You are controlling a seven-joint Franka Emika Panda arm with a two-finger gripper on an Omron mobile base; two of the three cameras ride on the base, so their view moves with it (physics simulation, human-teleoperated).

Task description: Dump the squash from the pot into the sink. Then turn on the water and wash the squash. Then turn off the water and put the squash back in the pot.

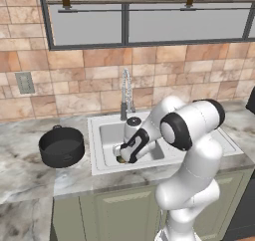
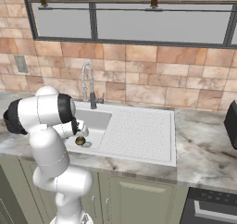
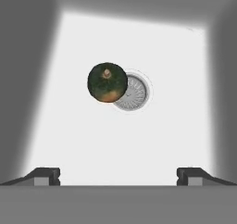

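The squash (image 3: 107, 82), dark green with a yellow-orange patch, lies on the floor of the sink (image 3: 69, 126), overlapping the left edge of the round metal drain (image 3: 134, 93). In the right base view the squash (image 2: 80, 141) sits in the basin near its front wall. My gripper (image 3: 118, 177) hangs open above it, fingertips wide apart and holding nothing. From the left base view, the gripper (image 1: 121, 156) reaches down into the sink (image 1: 107, 133). The black pot (image 1: 61, 146) stands upright on the counter left of the sink. No water runs from the chrome faucet (image 1: 127, 93).
A ribbed drainboard (image 2: 139, 133) joins the basin on its right. The faucet (image 2: 87, 82) rises behind the basin, close to my forearm. A dark object (image 2: 231, 121) stands at the counter's far right. A brick wall and a window are behind.
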